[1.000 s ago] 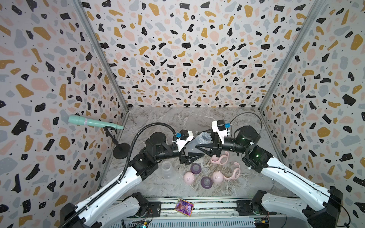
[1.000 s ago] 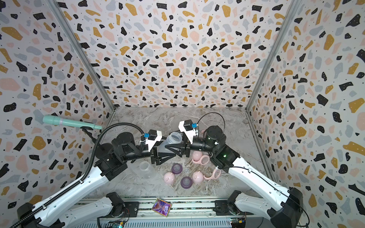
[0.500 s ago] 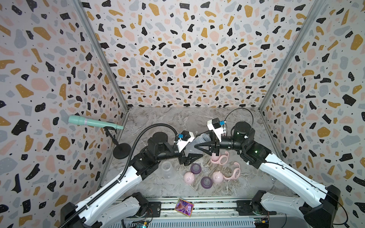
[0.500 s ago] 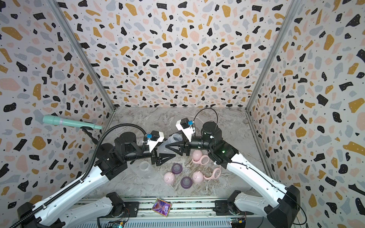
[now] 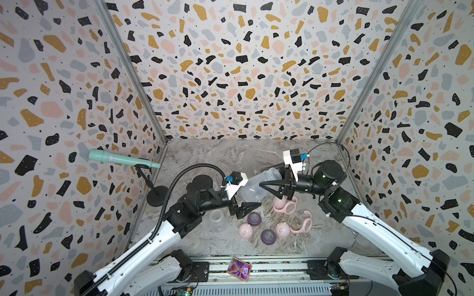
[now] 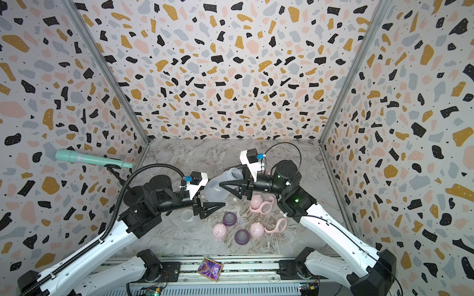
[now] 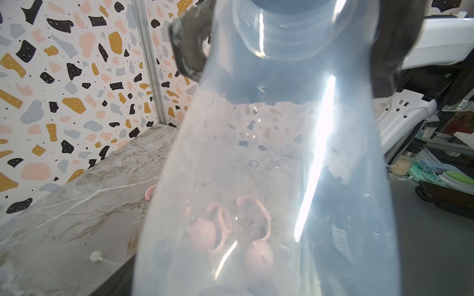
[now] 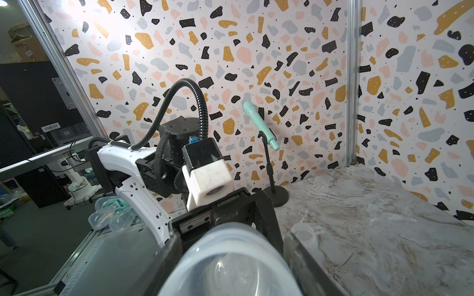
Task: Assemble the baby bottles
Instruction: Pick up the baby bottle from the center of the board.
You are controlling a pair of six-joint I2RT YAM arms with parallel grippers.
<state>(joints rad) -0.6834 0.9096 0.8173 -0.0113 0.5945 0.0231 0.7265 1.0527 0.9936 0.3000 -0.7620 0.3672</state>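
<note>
Grey marbled tabletop [image 5: 230,159] boxed by terrazzo walls [image 5: 243,77], mint microphone [image 5: 123,159] at mid-left. Only the wrist views show the cluttered room [image 8: 38,128] beyond the open front. Centre frame in both top views, the right gripper [image 5: 266,187] clamps a clear bottle [image 5: 250,191] aloft, tilted, open-necked; the left gripper [image 5: 252,203] stands spread wide at its base. A second bottle [image 5: 216,220] stands lower left of it, beside pink caps [image 5: 245,230] and purple teat rings [image 5: 254,218]
</note>
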